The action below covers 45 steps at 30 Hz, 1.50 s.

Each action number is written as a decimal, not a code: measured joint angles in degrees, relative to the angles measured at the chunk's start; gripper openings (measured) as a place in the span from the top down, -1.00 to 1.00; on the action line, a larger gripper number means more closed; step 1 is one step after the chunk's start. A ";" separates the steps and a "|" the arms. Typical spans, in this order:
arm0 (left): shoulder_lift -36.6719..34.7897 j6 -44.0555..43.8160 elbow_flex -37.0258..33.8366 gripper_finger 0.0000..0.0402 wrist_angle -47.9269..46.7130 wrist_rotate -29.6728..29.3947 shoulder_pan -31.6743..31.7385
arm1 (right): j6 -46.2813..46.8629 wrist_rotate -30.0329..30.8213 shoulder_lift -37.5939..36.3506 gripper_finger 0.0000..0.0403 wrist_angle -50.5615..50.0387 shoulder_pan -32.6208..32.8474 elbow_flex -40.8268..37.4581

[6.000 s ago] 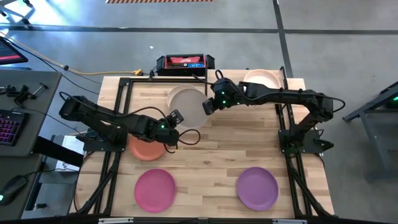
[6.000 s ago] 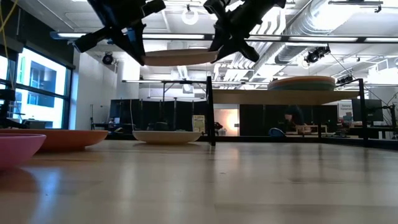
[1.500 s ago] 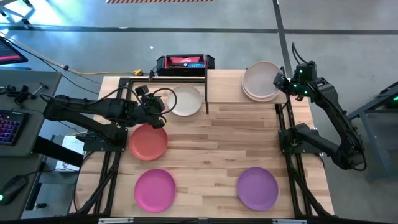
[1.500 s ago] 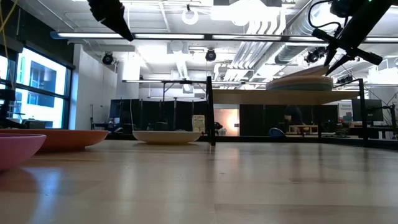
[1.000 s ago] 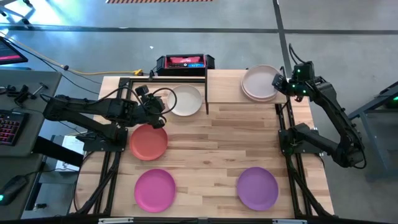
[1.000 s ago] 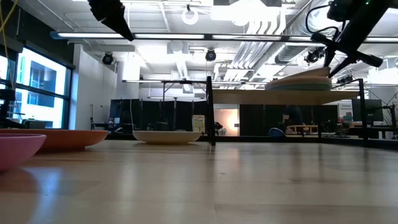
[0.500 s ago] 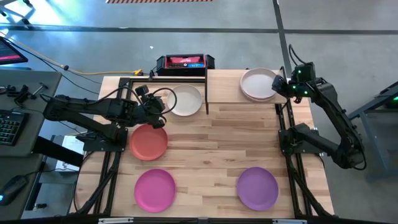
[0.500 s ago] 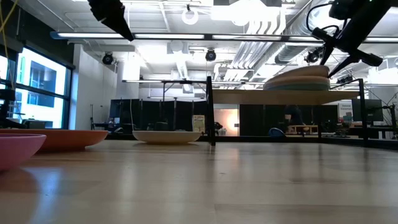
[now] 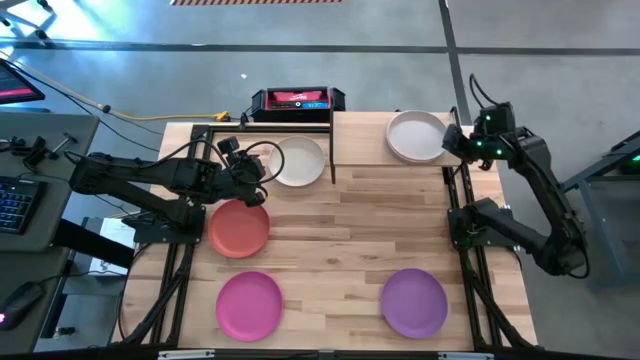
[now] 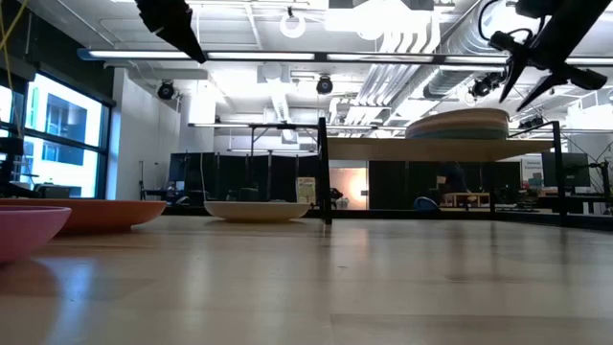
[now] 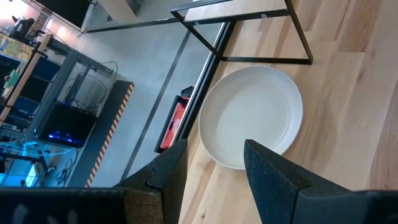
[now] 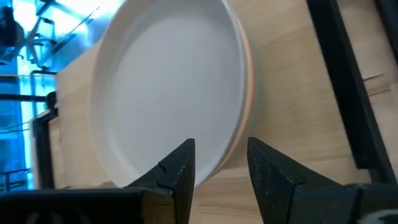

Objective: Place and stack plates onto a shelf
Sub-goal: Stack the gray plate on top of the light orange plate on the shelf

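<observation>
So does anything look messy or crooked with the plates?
Nothing stands out. The stack of plates sits level on the shelf, and the white, coral red, magenta and purple plates lie flat and apart on the table.

No legible text, labels, brands or numbers on the plates or the table.

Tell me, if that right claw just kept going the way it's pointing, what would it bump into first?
Most likely the stack of plates on the shelf: the right claw points at its near rim, open, nothing between them.
</observation>
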 joint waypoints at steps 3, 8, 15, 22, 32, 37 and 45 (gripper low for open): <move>0.00 0.00 0.00 0.27 0.00 0.02 0.00 | 0.63 -2.58 -1.02 0.38 -0.04 0.00 0.78; 0.00 -0.02 0.00 0.27 0.00 0.56 0.00 | 0.98 -2.19 -1.90 0.38 -0.25 1.41 0.96; 0.00 -0.07 0.00 0.27 0.02 0.61 0.00 | 1.64 1.05 0.14 0.38 -0.35 4.84 0.96; 0.00 -0.11 0.00 0.27 0.09 0.76 0.00 | 1.72 2.27 2.57 0.38 1.15 7.28 0.94; 0.02 -0.09 0.00 0.27 1.07 1.90 0.00 | 1.78 3.71 5.04 0.38 1.14 9.41 0.93; 0.01 -0.07 0.00 0.27 1.07 1.90 0.00 | 1.94 0.71 4.04 0.38 1.86 9.90 0.91; 0.02 -0.09 0.00 0.27 1.07 1.90 0.00 | 6.40 -1.02 3.53 0.38 11.79 18.23 0.91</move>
